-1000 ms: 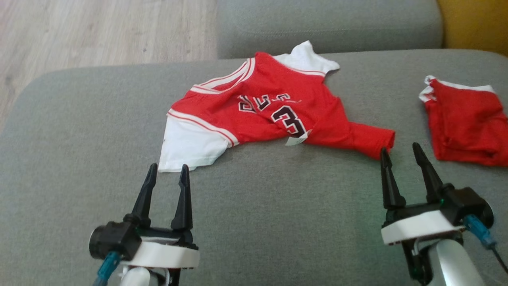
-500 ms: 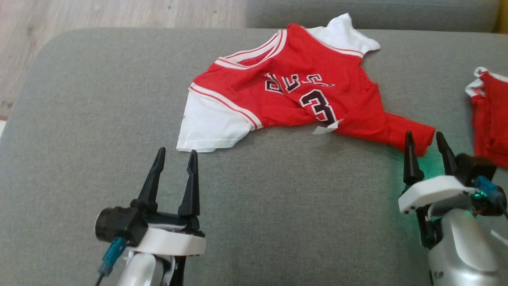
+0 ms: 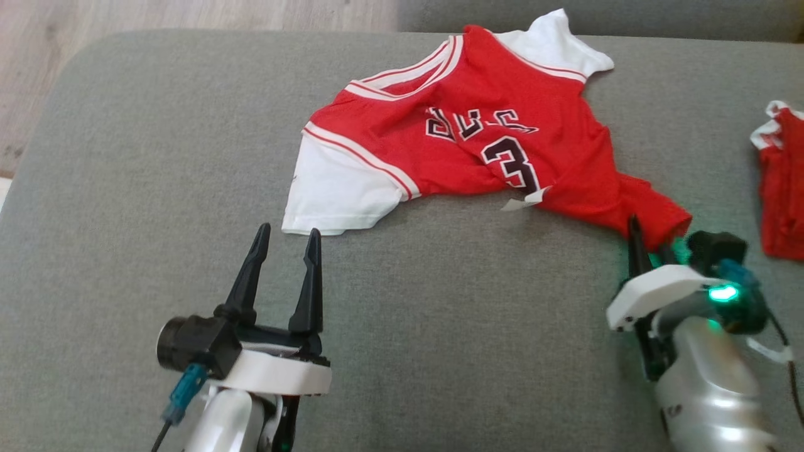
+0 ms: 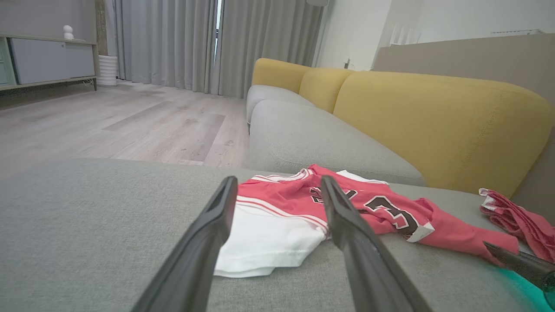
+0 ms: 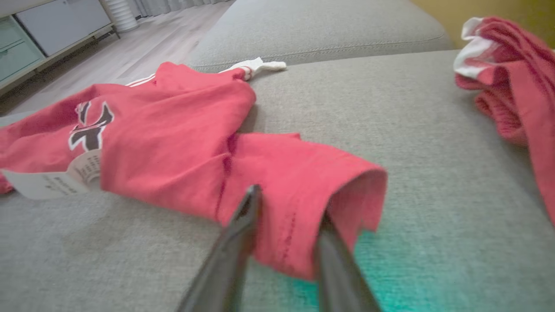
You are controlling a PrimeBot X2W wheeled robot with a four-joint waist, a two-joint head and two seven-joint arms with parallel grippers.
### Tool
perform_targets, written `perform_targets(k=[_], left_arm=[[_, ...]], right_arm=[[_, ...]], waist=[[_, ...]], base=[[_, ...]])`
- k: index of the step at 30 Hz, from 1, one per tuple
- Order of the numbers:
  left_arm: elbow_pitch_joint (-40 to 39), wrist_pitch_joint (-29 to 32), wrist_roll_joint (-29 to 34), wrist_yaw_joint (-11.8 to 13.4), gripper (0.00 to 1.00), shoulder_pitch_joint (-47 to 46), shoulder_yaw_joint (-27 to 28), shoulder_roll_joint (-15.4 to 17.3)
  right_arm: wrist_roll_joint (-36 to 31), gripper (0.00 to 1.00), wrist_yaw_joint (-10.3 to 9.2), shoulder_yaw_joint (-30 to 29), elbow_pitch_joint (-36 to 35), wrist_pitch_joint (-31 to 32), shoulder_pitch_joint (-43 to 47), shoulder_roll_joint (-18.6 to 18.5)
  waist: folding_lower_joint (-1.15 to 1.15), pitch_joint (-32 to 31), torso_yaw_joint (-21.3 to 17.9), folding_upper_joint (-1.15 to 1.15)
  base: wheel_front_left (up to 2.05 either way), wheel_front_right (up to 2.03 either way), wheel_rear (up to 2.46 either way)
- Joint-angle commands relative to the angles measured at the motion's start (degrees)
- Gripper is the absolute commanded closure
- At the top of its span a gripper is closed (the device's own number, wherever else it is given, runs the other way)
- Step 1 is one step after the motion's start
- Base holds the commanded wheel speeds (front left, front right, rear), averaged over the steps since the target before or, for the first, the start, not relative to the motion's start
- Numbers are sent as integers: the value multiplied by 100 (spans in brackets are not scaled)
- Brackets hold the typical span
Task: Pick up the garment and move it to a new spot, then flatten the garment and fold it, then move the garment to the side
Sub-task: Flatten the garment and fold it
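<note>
The garment (image 3: 477, 144) is a red jersey with white sleeves and a black number 3, lying crumpled on the grey sofa seat (image 3: 440, 326). It also lies ahead in the left wrist view (image 4: 381, 212) and the right wrist view (image 5: 173, 143). My right gripper (image 3: 650, 235) straddles the jersey's red lower corner; in its own wrist view (image 5: 289, 201) the fingers stand partway together with cloth bunched between them. My left gripper (image 3: 287, 231) is open just short of the white sleeve, which shows between its fingers (image 4: 277, 180).
A second red and white garment (image 3: 782, 182) lies bunched at the right of the seat (image 5: 511, 78). Wooden floor (image 3: 125, 19) lies beyond the seat's far left edge. Yellow backrests (image 4: 433, 121) rise behind the sofa.
The head camera has shifted, so the whole scene sits differently. My right gripper has advanced onto the jersey's red corner and its fingers have come closer together. The left gripper stays open.
</note>
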Motion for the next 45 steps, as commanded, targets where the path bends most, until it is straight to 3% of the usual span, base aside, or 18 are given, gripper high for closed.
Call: perform_targets(k=[1,5,17,21,26,27,28,37,45], left_arm=[[-158,-47,-12,32,0,-201,160,18],[-129,-47,13,33,0,-140,211,18],[-160,-47,-31,98,0,258,326,18],[-185,-47,-31,96,0,329,344,18],[-223,-47,-55,98,0,355,339,18],[-220,-47,-62,98,0,359,324,18],[-219,-47,-65,98,0,358,309,18],[-170,-47,-78,97,0,352,302,18],[-262,-47,-95,120,0,290,368,18]], right_arm=[[105,100,-5,332,-95,-93,-193,-6],[462,100,-5,938,-279,-123,-156,-6],[1835,100,-5,2443,-2545,12,827,-6],[2163,100,-5,2554,-3318,322,1236,-6],[1937,100,-5,2092,-3730,666,1740,-6],[1724,88,-5,1937,-3719,687,1799,-6],[1583,0,-5,1771,-3671,731,1856,-6],[1035,0,-5,734,-3301,689,1957,-6],[813,0,-5,979,-3705,124,2030,-6]], waist=[[-1,-45,-51,0],[-1,-198,-204,0],[-1,-889,-691,0],[-1,-956,-717,0],[-1,-943,-691,0],[-1,-933,-681,0],[-1,-924,-672,0],[-1,-922,-666,0],[-1,-866,-826,0]], base=[[0,0,0],[0,0,0],[0,0,0],[0,0,0],[0,0,0],[0,0,0],[0,0,0],[0,0,0],[0,0,0]])
